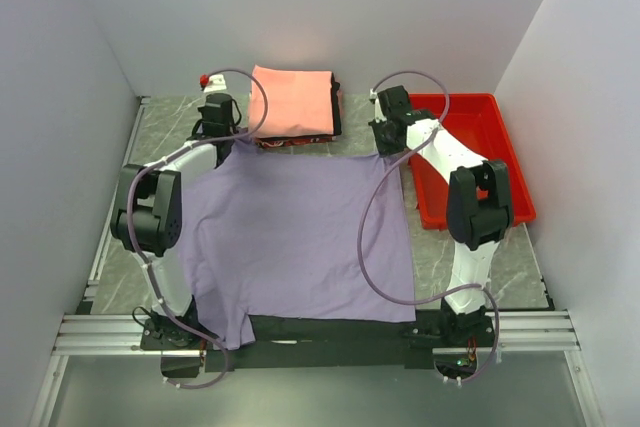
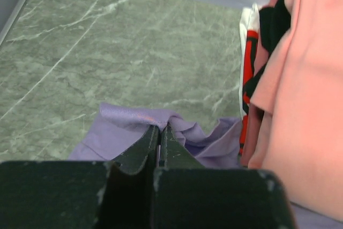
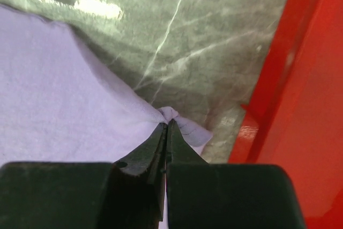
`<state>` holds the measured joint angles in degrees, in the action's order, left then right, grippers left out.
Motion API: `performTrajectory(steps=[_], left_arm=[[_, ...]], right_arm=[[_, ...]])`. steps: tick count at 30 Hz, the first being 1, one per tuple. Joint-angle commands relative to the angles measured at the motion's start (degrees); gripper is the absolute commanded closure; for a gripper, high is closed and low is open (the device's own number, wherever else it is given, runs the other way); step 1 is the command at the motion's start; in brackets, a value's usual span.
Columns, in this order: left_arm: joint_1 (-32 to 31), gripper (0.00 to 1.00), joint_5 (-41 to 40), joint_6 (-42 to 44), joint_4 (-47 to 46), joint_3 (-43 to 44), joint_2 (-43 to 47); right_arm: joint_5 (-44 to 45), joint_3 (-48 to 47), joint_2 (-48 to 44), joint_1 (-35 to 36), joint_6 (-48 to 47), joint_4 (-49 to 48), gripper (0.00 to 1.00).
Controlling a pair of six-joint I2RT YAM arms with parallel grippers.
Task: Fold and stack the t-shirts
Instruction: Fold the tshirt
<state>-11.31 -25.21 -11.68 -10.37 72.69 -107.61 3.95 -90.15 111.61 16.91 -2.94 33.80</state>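
Both shut on cloth: left gripper (image 2: 159, 131) on far-left corner of purple shirt (image 1: 290, 237), right gripper (image 3: 166, 128) on far-right corner beside tray (image 3: 300, 79). Spread flat on table (image 2: 107, 41) between the arms, probably held at both corners for a clean fold. Just beyond far edge, folded stack (image 1: 292, 102), pink on top.

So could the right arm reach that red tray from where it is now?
Probably yes: the red tray sits right beside its fingers with nothing between, though they are pinched shut on the purple shirt at its corner.
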Motion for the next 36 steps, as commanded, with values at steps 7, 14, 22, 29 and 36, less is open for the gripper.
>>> performTrajectory(steps=[7, 14, 22, 29, 36], left_arm=[[0.4, 0.99, 1.6, -8.2, -2.6, -4.8, 9.2], [0.3, 0.99, 4.2, -13.7, -2.6, -19.0, 22.8], [-0.7, 0.99, 3.7, -21.3, 1.6, -30.2, 35.7], [-2.8, 0.99, -4.3, -29.1, 10.2, -38.0, 49.5], [-4.2, 0.99, -9.0, -39.0, 21.7, -42.4, 58.8]], right_arm=[[1.2, 0.2, -4.3, -0.6, -2.2, -2.8, 1.00], [0.2, 7.7, -10.0, -0.3, -3.2, -3.9, 1.00], [-0.9, 12.8, -15.9, 0.4, -2.4, -4.4, 1.00], [3.0, 16.1, -18.8, 3.0, -1.7, -3.1, 1.00], [5.9, 18.8, -22.6, 3.7, -0.1, -1.7, 1.00]])
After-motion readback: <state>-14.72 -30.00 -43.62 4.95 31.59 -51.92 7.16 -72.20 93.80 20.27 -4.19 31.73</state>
